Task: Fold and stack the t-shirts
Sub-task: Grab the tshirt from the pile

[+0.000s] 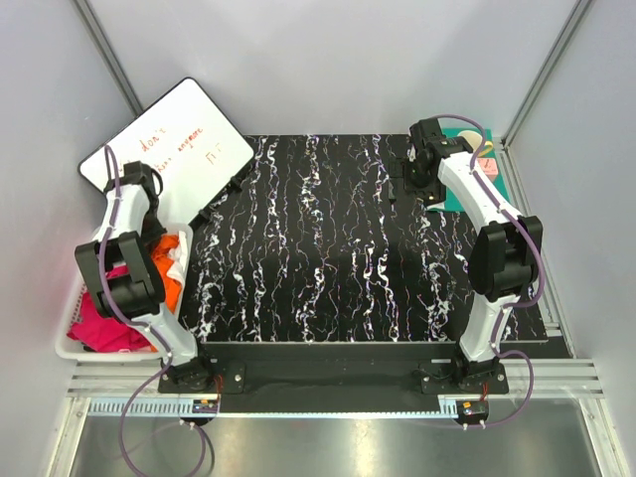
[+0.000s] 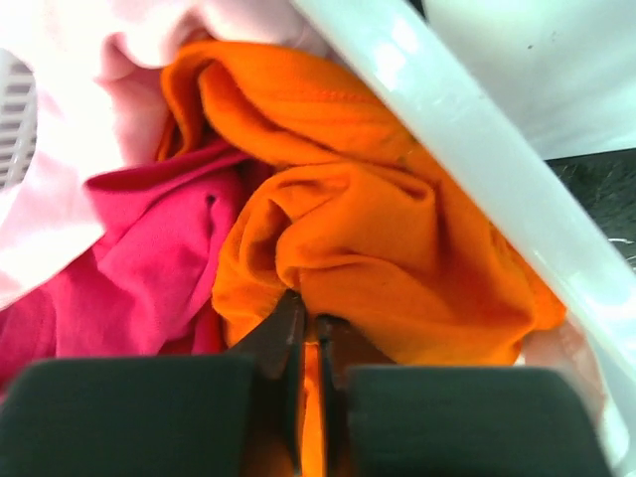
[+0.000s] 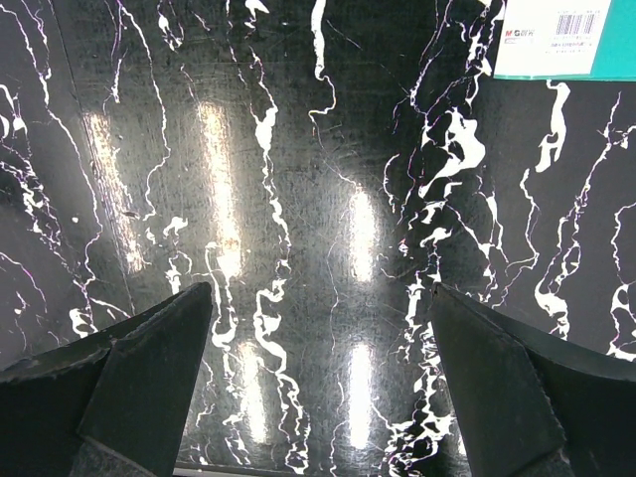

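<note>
The black marbled tabletop (image 1: 328, 248) bears a teal mat (image 3: 566, 62) far right, a whiteboard (image 1: 189, 149) far left.

Whiteboard (image 1: 184, 134) writing illegible; left arm (image 1: 124, 270) hides part of t-shirts (image 1: 99, 326).

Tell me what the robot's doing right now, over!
Left pincer shut on orange t-shirt, down in the white basket. Right pincer open, empty, over the black table. Magenta t-shirt pressed against the orange one.
</note>
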{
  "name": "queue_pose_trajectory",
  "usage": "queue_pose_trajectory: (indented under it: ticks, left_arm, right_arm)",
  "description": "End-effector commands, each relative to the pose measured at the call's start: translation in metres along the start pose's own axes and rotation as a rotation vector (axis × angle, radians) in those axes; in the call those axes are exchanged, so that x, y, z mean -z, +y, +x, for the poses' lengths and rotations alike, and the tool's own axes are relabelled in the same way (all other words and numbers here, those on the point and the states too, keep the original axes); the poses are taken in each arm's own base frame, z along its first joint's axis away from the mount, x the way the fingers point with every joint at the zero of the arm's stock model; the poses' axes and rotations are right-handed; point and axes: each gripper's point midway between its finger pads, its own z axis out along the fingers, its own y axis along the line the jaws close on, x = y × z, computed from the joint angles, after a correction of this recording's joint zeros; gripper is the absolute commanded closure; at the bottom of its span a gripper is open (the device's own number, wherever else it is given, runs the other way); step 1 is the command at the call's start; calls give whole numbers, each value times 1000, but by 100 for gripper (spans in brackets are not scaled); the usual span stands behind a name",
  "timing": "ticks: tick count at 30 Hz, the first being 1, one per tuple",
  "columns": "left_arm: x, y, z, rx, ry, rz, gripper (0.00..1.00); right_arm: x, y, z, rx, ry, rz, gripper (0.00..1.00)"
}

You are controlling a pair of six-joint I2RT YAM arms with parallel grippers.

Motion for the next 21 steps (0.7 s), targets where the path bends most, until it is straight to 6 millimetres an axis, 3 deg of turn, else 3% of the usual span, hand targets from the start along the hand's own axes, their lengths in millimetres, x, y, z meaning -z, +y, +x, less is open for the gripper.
queue_pose_trajectory:
  ticks: [1,6,11,18,21]
  left_arm:
    - [9,-3,-18,31,-53,48,100]
    - [41,-5,-26,76,-143,150,100]
    - [98,2,-34,160,-317,298,100]
    - [143,18,-39,200,-466,363,100]
    - [152,15,-38,230,-471,407,100]
  right_arm:
    - [8,10,-8,12,-19,-34,0]
    - [5,11,-2,19,-4,-31,0]
    - [4,10,0,19,1,-24,0]
    - [4,13,-2,26,-2,-27,0]
    - [3,15,-1,27,2,-29,0]
